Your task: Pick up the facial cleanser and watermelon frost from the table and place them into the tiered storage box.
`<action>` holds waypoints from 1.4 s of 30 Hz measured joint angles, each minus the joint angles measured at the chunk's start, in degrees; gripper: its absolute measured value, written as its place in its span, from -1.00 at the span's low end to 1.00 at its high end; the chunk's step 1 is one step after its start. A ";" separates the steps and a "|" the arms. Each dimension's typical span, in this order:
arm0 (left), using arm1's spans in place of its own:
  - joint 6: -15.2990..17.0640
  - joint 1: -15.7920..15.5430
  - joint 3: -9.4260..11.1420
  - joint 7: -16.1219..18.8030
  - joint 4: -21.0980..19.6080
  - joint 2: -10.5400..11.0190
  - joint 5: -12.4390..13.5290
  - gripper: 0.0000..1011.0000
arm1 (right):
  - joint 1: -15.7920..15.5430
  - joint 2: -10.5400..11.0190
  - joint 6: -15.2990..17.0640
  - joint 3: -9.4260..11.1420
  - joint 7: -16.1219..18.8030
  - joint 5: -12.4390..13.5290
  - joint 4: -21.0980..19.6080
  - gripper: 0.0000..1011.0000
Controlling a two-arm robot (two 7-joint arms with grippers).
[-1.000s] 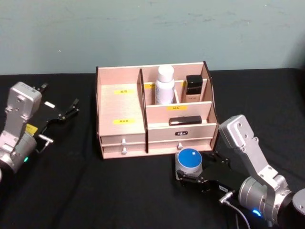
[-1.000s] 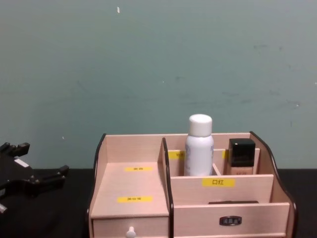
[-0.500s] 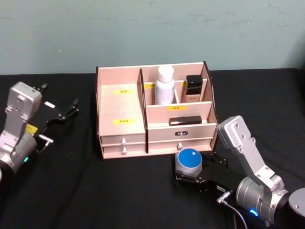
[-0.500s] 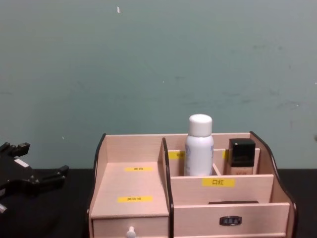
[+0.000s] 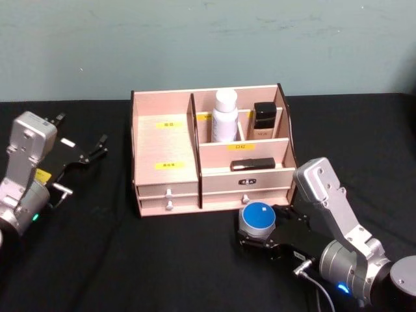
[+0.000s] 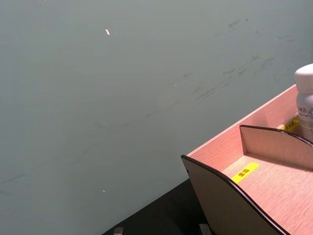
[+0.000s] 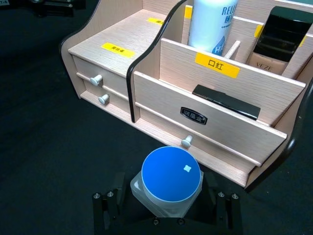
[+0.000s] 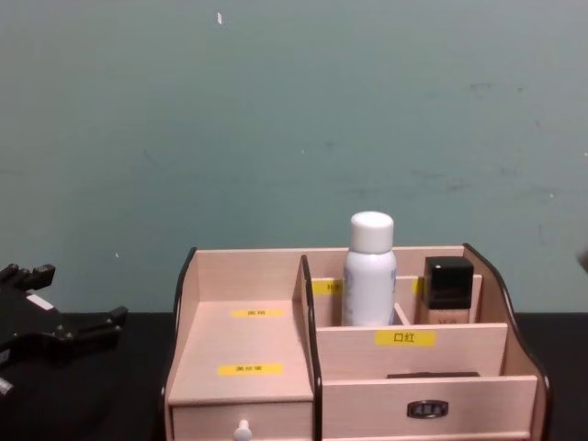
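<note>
At the near right, head view: the blue-lidded jar (image 5: 258, 218) is seen just in front of the tiered storage box (image 5: 166, 140), with the right gripper (image 5: 259, 235) set around its base.
Box contents, head view: a white bottle (image 5: 225, 117) and a dark bottle (image 5: 263, 119) are stood upright in the far right compartments. A flat black stick (image 5: 252, 164) is laid in the tier nearer the front. The wide left compartment is seen bare.
Left gripper, head view: the left gripper (image 5: 79, 133) is parked at the far left, well apart from the box, with its jaws released.
Left wrist view: the box's curved side wall (image 6: 220, 200) and the white bottle (image 6: 305, 98) are shown.
Right wrist view: the jar (image 7: 171, 178) sits between the open fingers (image 7: 105, 208), just short of the lower drawer knob (image 7: 186, 142).
Lift, right wrist view: whether the jar is clear of the table cannot be judged from this angle.
Chest view: the left gripper (image 8: 78, 296) is shown low at the left, beside the box (image 8: 239, 340).
Step in hand: the jar is judged to be not yet gripped, ready to be grasped.
Advice: the jar should be lifted straight up and kept level until the knobs and front wall are cleared. It should then be carried over the bare left compartment and let go only once seated.
</note>
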 joint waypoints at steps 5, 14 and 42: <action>0.00 0.00 0.00 0.00 0.00 0.00 0.00 0.98 | 0.14 -0.21 -0.26 0.03 0.01 -0.21 0.37 0.98; 0.00 0.00 0.00 0.00 0.00 0.00 0.00 0.98 | 0.21 -0.22 -0.37 0.03 0.02 -0.34 0.51 0.98; 0.00 0.00 0.00 0.00 0.00 0.00 0.00 0.98 | 0.13 -0.18 -0.25 0.05 -0.01 -0.24 0.39 0.40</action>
